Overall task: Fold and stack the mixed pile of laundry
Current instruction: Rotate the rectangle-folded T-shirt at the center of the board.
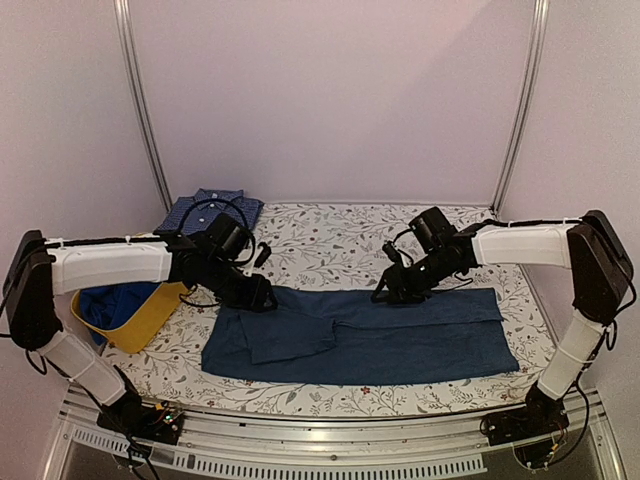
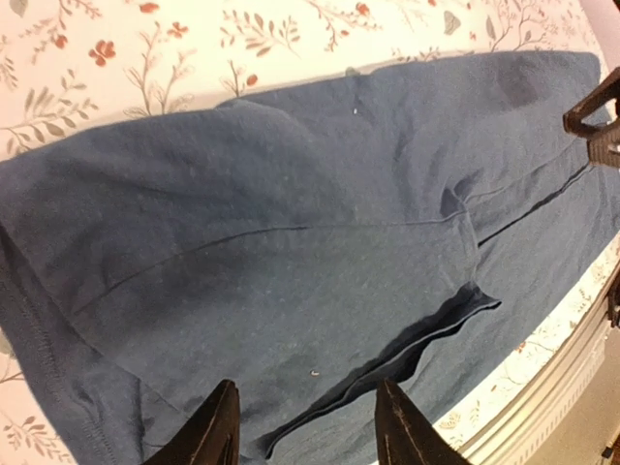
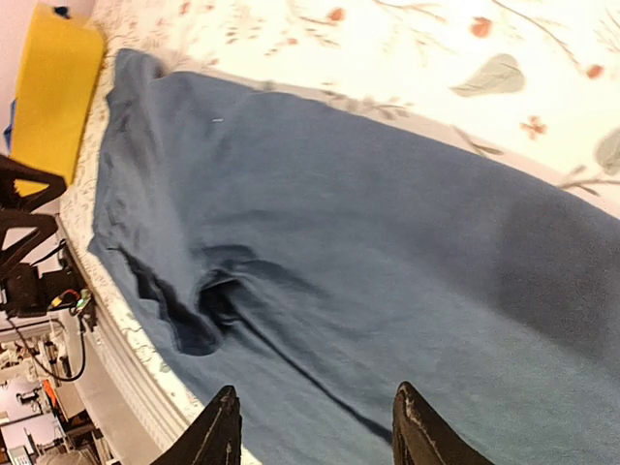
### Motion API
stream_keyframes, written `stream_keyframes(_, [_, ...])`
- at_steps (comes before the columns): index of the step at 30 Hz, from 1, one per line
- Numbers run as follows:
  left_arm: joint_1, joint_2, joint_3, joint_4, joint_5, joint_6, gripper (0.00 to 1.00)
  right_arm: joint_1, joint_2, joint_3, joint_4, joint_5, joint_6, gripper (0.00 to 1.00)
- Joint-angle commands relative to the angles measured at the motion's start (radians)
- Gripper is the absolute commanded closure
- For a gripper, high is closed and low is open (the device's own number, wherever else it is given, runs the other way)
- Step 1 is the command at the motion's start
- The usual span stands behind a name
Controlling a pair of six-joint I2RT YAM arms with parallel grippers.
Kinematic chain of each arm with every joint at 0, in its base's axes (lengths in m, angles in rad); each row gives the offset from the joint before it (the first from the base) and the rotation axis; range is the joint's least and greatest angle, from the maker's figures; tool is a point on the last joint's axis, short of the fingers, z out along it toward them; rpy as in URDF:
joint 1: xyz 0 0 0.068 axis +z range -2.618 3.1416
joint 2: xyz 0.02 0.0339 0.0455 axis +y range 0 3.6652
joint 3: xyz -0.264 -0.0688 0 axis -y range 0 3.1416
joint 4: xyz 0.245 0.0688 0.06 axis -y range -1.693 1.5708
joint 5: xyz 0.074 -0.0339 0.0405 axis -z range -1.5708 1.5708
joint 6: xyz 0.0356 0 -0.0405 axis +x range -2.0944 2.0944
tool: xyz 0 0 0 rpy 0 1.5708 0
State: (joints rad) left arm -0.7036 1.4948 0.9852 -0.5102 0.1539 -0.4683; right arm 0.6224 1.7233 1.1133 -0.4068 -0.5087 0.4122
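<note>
A large dark navy-teal garment (image 1: 360,335) lies spread flat across the middle of the floral table; it fills the left wrist view (image 2: 291,223) and the right wrist view (image 3: 368,262). My left gripper (image 1: 262,296) hovers over its far left edge, jaws open and empty (image 2: 308,426). My right gripper (image 1: 392,290) hovers over its far edge right of centre, jaws open and empty (image 3: 315,431). A fine-checked blue collared shirt (image 1: 208,210) lies folded at the far left. A royal-blue piece (image 1: 108,305) sits in the yellow tub.
The yellow plastic tub (image 1: 145,320) stands at the left edge under my left arm; it also shows in the right wrist view (image 3: 53,87). The table's near edge has a metal rail (image 1: 330,440). White walls and two upright posts close the back.
</note>
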Motion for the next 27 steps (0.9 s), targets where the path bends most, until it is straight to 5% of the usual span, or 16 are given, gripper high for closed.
stream_keyframes(1, [-0.041,0.086,-0.018,0.049,0.040,-0.078,0.53,-0.057,0.087,-0.029,-0.079,0.036,-0.091,0.49])
stream_keyframes(9, [-0.030,0.288,0.011,0.040,-0.049,-0.146,0.55,-0.144,0.159,-0.164,-0.097,0.047,-0.128,0.50])
stream_keyframes(15, [0.037,0.502,0.215,0.008,-0.090,-0.093,0.58,-0.198,0.087,-0.302,-0.086,0.041,-0.103,0.50])
stream_keyframes(19, [0.101,0.704,0.492,-0.020,-0.065,-0.007,0.59,-0.205,0.026,-0.337,-0.072,0.016,-0.066,0.49])
stream_keyframes(27, [0.176,1.111,1.378,-0.243,-0.027,0.145,0.56,-0.222,-0.113,-0.160,-0.116,-0.018,-0.062,0.46])
